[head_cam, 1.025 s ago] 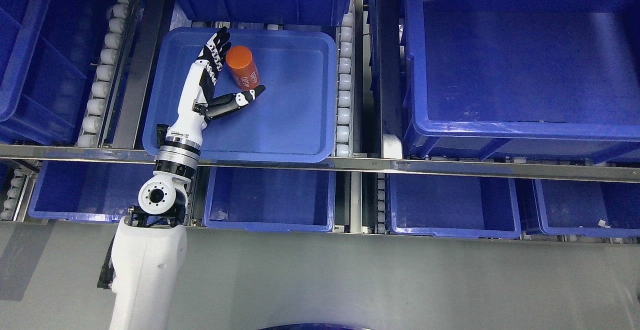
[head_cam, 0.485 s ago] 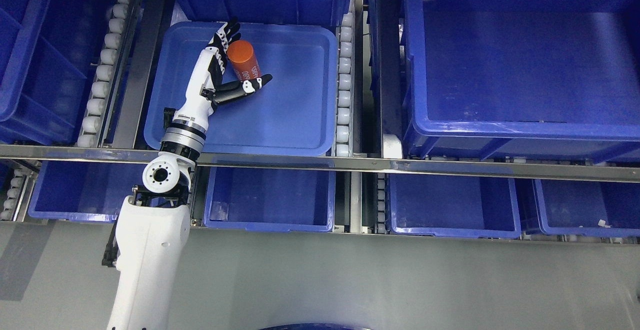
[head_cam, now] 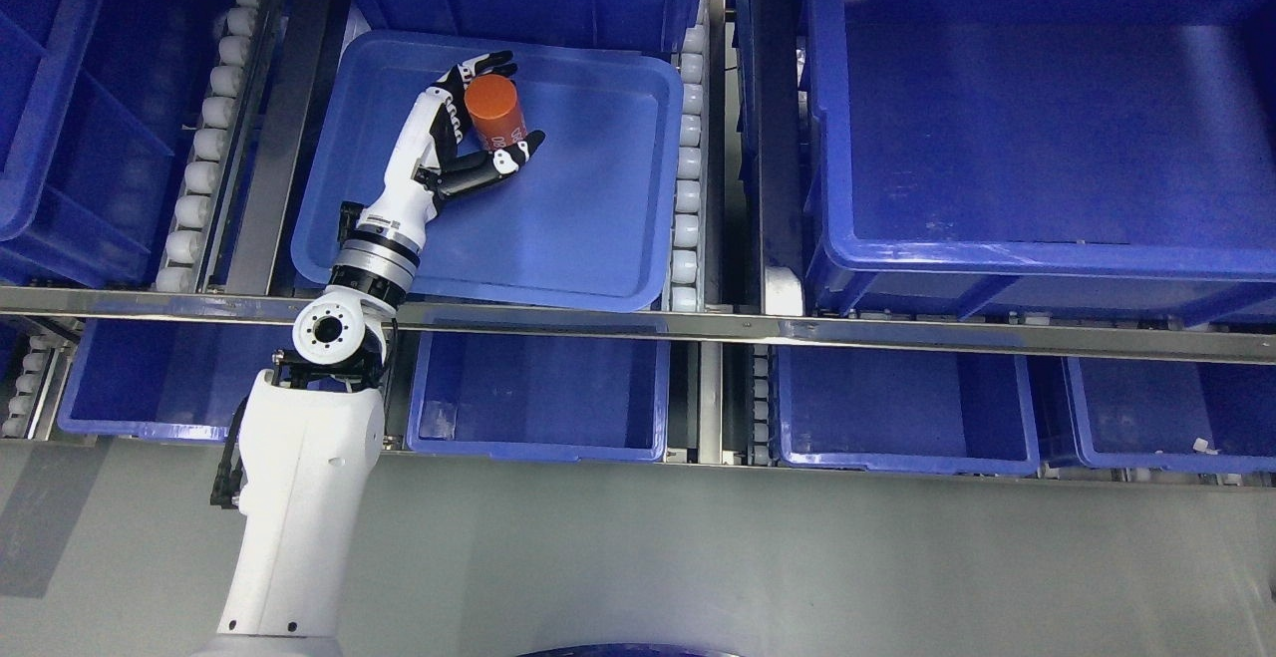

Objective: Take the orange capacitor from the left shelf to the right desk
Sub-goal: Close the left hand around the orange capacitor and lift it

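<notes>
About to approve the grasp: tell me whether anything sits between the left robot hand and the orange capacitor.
Nothing visible does. The left robot hand is curled around the orange capacitor, fingers behind it and thumb in front, inside the blue tray, which holds nothing else.

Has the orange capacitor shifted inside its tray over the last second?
Yes. The orange capacitor moved toward the tray's far rim, now more upright, within the left hand.

A metal shelf (head_cam: 638,323) with white roller tracks (head_cam: 686,178) carries blue bins: a shallow tray (head_cam: 578,228) on the upper level left of centre, a big bin (head_cam: 1037,139) to its right, and a row of smaller bins (head_cam: 538,398) on the level below.
</notes>
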### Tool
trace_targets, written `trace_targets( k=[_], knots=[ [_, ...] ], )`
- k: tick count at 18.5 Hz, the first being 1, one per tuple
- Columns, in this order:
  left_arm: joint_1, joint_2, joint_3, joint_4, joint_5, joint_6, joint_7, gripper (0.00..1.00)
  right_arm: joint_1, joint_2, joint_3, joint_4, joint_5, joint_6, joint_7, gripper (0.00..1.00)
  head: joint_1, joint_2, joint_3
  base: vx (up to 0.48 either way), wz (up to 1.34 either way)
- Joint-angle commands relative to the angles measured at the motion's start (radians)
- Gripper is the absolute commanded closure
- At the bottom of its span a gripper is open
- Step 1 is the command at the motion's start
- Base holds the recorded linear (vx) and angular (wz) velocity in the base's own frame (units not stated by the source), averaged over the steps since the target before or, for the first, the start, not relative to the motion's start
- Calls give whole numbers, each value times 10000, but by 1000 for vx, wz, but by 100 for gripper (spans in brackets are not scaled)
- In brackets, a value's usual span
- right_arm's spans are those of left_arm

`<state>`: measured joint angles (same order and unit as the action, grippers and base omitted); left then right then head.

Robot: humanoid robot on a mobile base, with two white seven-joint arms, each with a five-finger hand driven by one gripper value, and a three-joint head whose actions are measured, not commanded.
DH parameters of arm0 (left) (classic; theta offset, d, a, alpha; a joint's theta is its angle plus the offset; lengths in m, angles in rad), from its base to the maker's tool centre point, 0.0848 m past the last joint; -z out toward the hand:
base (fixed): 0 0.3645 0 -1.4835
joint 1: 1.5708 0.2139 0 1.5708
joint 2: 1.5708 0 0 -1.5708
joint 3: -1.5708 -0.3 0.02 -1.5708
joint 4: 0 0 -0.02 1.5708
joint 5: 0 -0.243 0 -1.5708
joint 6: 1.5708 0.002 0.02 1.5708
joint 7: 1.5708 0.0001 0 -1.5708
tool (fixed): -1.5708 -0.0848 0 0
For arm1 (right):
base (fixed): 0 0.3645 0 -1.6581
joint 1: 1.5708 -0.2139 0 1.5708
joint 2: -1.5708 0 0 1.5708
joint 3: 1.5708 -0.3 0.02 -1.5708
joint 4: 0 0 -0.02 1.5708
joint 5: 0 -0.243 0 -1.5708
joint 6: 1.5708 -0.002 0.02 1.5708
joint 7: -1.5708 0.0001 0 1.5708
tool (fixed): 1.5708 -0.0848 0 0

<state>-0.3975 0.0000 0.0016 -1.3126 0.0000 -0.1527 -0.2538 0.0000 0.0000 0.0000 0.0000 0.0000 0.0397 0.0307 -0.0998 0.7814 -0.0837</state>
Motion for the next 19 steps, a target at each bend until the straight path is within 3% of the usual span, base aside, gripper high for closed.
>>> trace_targets(
  k=[1,4,6,11,15,19],
  knots=[
    [2,174,458,609,-153,-833,-70,72,337,-175,-123,-230,0,2,0,0,0,0,0,0,0],
    [109,174,658,624,-138,-988,-85,84,337,-175,-107,-230,0,2,0,0,0,0,0,0,0],
    [247,174,705,624,-92,-1324,-100,100,337,-175,-107,-230,0,2,0,0,0,0,0,0,0],
    [432,174,674,380,458,-1983,-100,100,337,-175,-123,-230,0,2,15,0,0,0,0,0,0],
    [401,174,123,-1335,2236,-2231,-100,100,337,-175,-123,-230,0,2,0,0,0,0,0,0,0],
    [569,174,-108,-2212,2562,-2872,-100,100,337,-175,-123,-230,0,2,0,0,0,0,0,0,0]
  ],
)
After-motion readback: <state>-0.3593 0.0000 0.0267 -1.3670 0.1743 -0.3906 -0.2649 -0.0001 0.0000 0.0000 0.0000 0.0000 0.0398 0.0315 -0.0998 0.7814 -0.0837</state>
